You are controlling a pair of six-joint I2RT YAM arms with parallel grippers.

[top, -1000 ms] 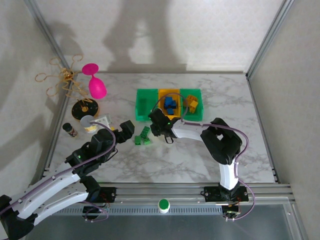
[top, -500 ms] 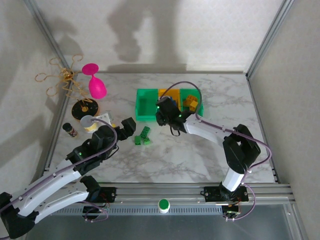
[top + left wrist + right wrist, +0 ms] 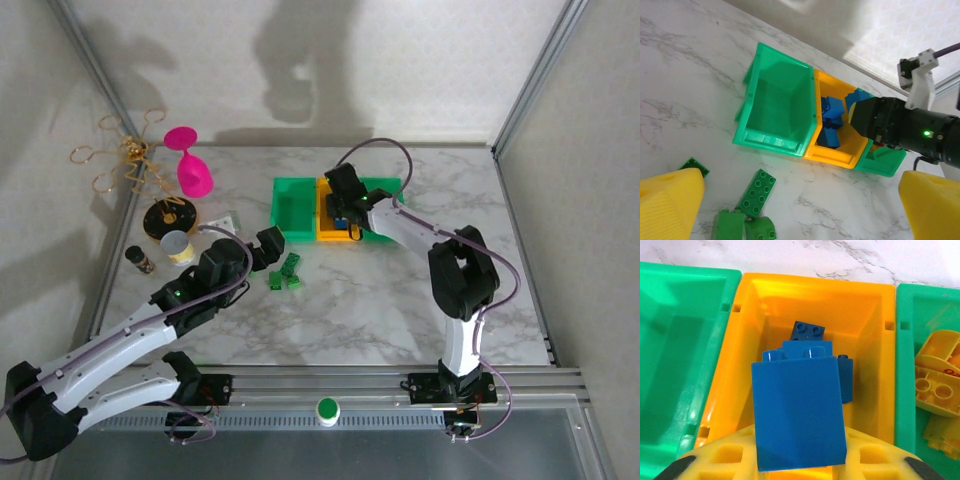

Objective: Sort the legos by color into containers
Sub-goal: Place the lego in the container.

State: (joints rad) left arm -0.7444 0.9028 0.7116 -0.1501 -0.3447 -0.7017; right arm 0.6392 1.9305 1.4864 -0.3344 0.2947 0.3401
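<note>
Marble tabletop [image 3: 380, 310] bears three containers [image 3: 782, 107], four green legos [image 3: 756, 193]; one blue lego [image 3: 797, 412] gripped.

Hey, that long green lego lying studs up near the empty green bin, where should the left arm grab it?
Across its two long side walls at mid-length, coming straight down from above. The long green lego lies flat, studs up, with those sides bare; other green bricks crowd one end.

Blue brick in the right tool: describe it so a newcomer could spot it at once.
Find the row of three bins on the marble table; the middle one is orange-yellow. Over it, the right tool grips a tall blue brick. Unlike the other blue bricks lying in that bin, this one is held above them, clamped between yellow pads.
</note>
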